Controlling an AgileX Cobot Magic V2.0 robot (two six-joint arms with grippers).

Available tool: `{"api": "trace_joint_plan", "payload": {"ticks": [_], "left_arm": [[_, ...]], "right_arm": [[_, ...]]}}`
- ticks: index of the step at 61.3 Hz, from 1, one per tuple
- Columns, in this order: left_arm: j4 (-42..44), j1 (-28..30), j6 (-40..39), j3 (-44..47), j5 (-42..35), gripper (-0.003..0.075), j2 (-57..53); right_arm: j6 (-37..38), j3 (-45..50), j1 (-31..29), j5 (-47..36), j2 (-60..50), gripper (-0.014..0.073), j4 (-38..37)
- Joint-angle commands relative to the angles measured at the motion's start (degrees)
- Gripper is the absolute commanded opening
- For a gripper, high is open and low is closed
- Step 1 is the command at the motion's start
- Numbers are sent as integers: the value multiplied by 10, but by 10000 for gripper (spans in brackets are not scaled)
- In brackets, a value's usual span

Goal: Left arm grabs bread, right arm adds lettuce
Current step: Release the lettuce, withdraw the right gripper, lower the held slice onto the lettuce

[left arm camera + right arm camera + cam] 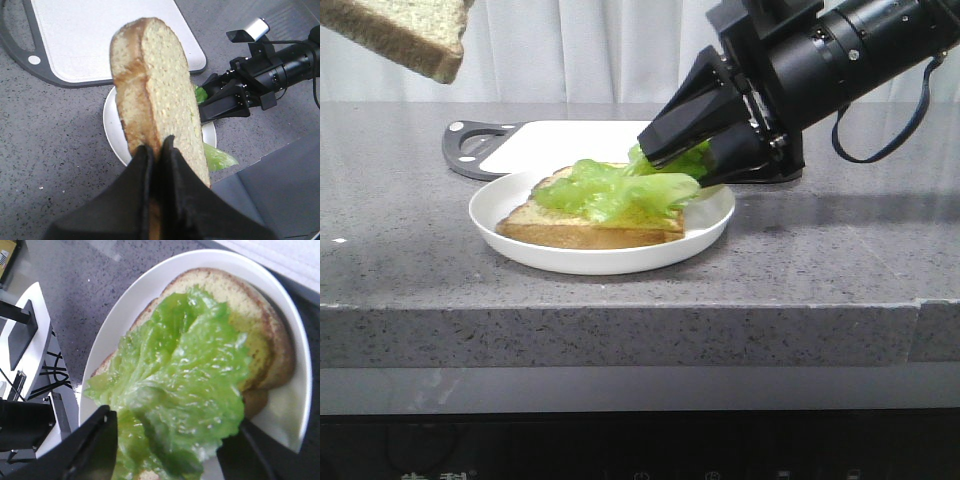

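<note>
The bread (410, 35), a thick toasted slice, hangs high at the far left. My left gripper (157, 150) is shut on its upper edge. The lettuce (610, 190) is a ruffled green leaf that lies on a thinner toast slice (580, 232) in a white plate (600, 262). My right gripper (682, 168) sits low over the plate's right side. In the right wrist view the right gripper (172, 440) is open, with the near end of the lettuce (185, 375) between its spread fingers. The leaf covers most of the toast (250, 305).
A white cutting board (570, 140) with a dark grey rim and handle lies behind the plate. The grey speckled counter drops off at its front edge (620, 300). The right arm (265, 75) reaches in from the right over the plate (112, 125).
</note>
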Motion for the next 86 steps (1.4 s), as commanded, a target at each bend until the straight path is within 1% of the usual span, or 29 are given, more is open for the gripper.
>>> {"api": "trace_joint_plan", "payload": {"ticks": [1,14,24,29,35,40,47,51,61,73,79,83,86], "left_arm": [[-34,1,0,-15,-29,-20,-8],[-34,1,0,-15,-28,-20,-8],[-39,1,0,-15,-24,-20,-8],[-50,1,0,-15,-24,-20,-7],[-76,-6,4,-15,-23,-20,-1],[-106,-22,12,-15,-23,-20,19],[-156,-54,34,-15,-23,-20,57],[-194,-73,66,-15,-27,-20,80],[-269,-97,120,-15,-29,-20,152],[-323,-98,166,-15,-24,-20,237],[-368,-98,190,-15,-21,-20,282],[-393,-98,216,-15,-11,-20,308],[-399,-95,217,-15,-1,-20,326]], "right_arm": [[27,-13,-5,-5,-47,484,-37],[75,-13,-8,-48,-134,484,-124],[121,-13,-8,-61,-215,482,-164],[148,-13,-8,-62,-261,461,-181],[193,-12,-8,-67,-312,422,-216],[232,-12,-8,-66,-354,402,-263],[294,-12,-8,-54,-398,402,-329],[315,-10,-8,-37,-415,402,-351],[316,-10,-8,-19,-439,402,-359],[316,-10,-8,-10,-441,402,-359],[316,-10,-8,-9,-441,402,-359],[316,-10,-8,-9,-441,402,-359],[316,-10,-8,-7,-441,402,-359]]}}
